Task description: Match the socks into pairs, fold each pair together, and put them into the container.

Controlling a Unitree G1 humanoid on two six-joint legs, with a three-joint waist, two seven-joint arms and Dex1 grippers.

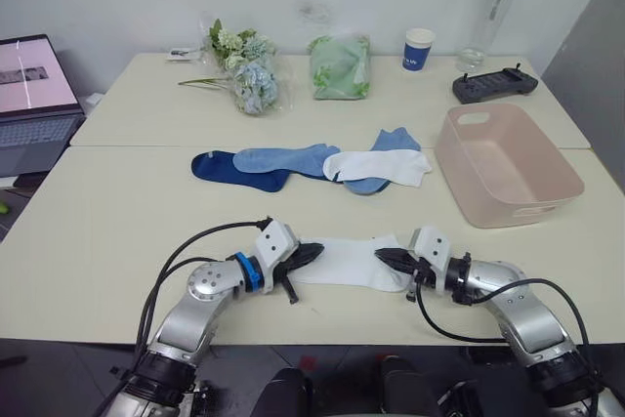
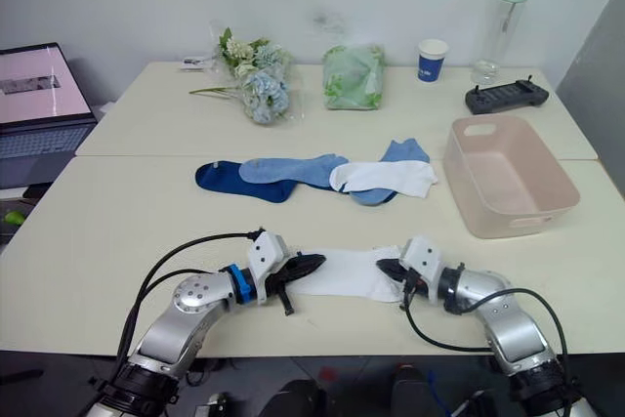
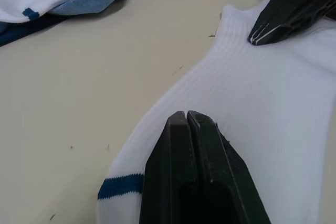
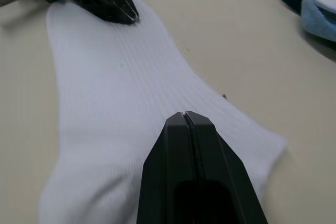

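A white sock (image 1: 350, 262) lies flat along the near edge of the counter (image 1: 98, 231), stretched left to right between the two arms. The left end effector (image 1: 311, 254) rests on the sock's left end, its two black fingers (image 3: 189, 145) pressed together with the tips on the knit beside a blue stripe. The right end effector (image 1: 383, 258) rests on the sock's right end, fingers (image 4: 186, 140) likewise pressed together on the fabric; whether either one pinches cloth between the tips cannot be told.

Farther back, at mid-counter, the remaining socks form an overlapping row: a dark navy sock (image 1: 229, 169) at the left, a light blue sock (image 1: 283, 158) lying over its right part, then a second white sock (image 1: 381, 167) laid over another light blue sock (image 1: 393, 141).

The pink container (image 1: 508, 168) stands to the right of this row, apart from it.

Along the far edge stand a bunch of flowers (image 1: 244, 70), a pale green bag (image 1: 339, 66), a blue paper cup (image 1: 418, 49), a clear bottle (image 1: 491, 13) and a black controller (image 1: 494, 84). A laptop (image 1: 34, 95) sits at far left.
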